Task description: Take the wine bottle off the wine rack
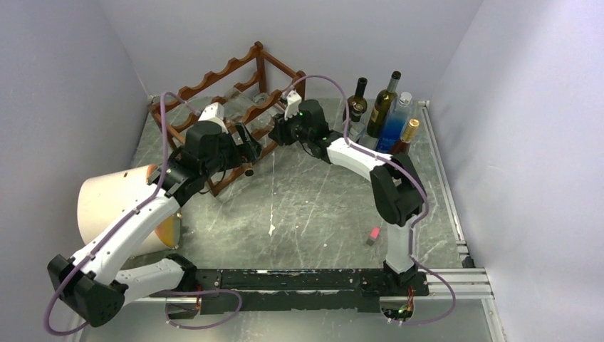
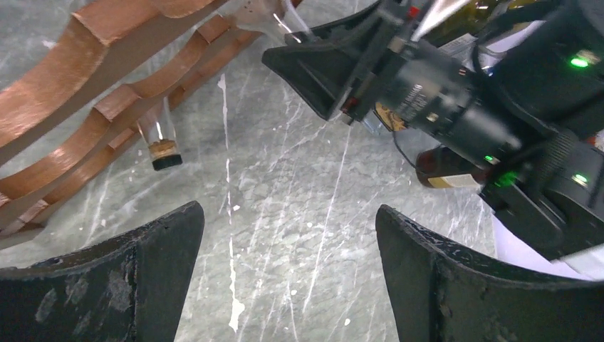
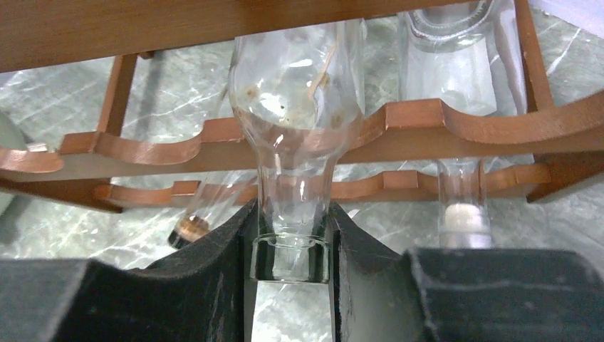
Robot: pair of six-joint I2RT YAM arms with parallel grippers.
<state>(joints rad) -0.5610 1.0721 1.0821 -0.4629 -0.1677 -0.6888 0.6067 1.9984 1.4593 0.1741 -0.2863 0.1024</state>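
Here the wine bottle (image 3: 295, 142), cradled in the wine rack (image 3: 441, 125), is pinched at the neck by the right gripper (image 3: 292, 246). The left gripper (image 2: 288, 274) is spread wide.

White-and-black arms (image 1: 132, 231) with purple cables (image 1: 163, 121), seemingly green-lit wrists (image 2: 570, 71).

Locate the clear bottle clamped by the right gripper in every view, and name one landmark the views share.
Top external: clear bottle lies faint in the wine rack's right end, just ahead of the right gripper.
Left wrist: only a sliver of glass at the top edge, beside that gripper's black finger.
Right wrist: centre frame, neck pinched between the fingers.
Shared landmark: the wine rack, by its scalloped rails.
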